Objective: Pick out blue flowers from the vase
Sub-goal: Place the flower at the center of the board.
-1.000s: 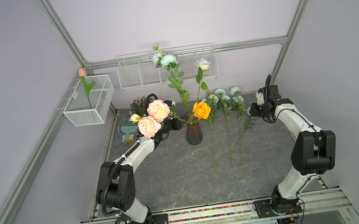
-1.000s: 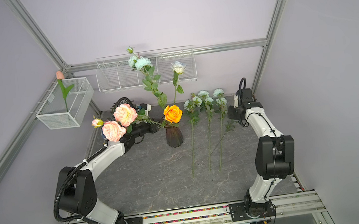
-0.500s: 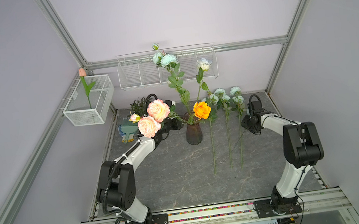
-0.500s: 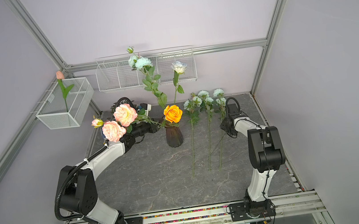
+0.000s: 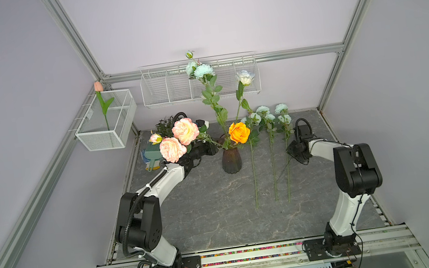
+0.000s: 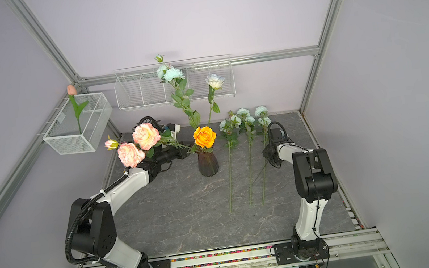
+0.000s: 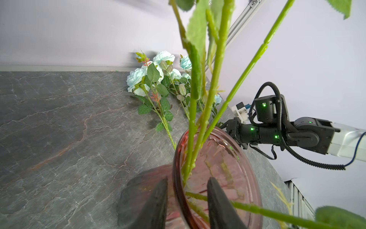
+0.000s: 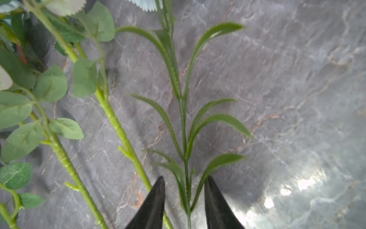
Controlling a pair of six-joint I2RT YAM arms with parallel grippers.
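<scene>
Left claw (image 7: 188, 178) is held open astride the rim of the dark glass vase (image 5: 231, 161), which is stood on the desk (image 5: 204, 219). Right claw (image 8: 185, 177) is held open, with a thin leafy flower stem between its tips, not gripped. Four blue flowers (image 5: 262, 110) are laid flat on the desk beside the vase. One tall blue flower (image 5: 201, 71) is stood in the vase.
</scene>
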